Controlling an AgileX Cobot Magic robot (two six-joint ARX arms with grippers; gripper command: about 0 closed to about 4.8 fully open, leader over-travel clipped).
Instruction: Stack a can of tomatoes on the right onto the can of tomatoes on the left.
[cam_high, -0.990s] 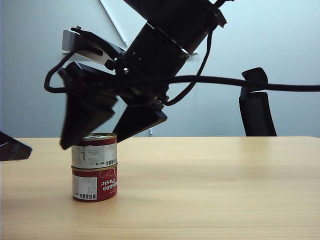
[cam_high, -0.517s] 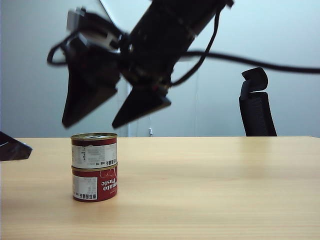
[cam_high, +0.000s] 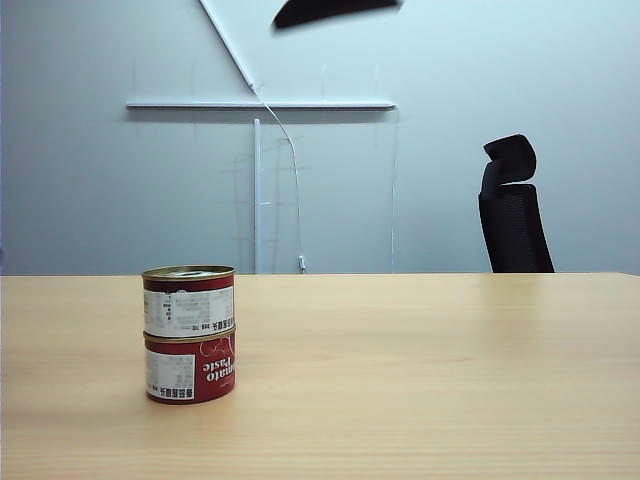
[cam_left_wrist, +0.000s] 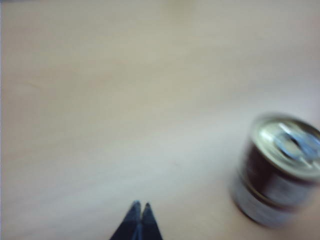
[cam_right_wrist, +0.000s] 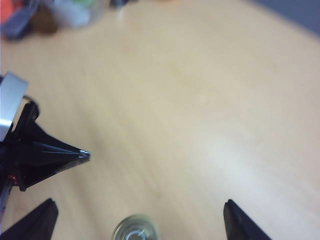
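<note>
The stacking itself looks done. In the exterior view the upper can (cam_high: 189, 300) sits squarely on the lower can (cam_high: 190, 368), rims aligned, and the pair stands upright on the wooden table (cam_high: 430, 380) at about eight o'clock from the picture's centre. Nothing touches either can.

The right gripper (cam_right_wrist: 137, 220) is released: its two dark fingertips (cam_right_wrist: 40, 220) stand wide apart, with bare table between them and nothing in the grasp. It hangs high above the stack, and the upper can's lid (cam_right_wrist: 135, 231) shows small between the tips, at six o'clock in that wrist view. In the exterior view only a dark sliver at twelve o'clock against the wall is visible; it is probably part of that arm, though too little shows to be sure.

The left gripper (cam_left_wrist: 138, 212) is clenched, its tips pressed together and holding nothing. It hovers over bare table well clear of the stack, which appears blurred at about four o'clock in its wrist view (cam_left_wrist: 277, 172). A dark pointed shape at nine o'clock in the right wrist view may be this same gripper seen from above.

So the step in hand is the retreat after release. What is left, by my judgement, calls only for both arms to keep clear of the stack while going to rest, with no sideways sweep at can height, since a nudge to the upper can could slide it off.
</note>
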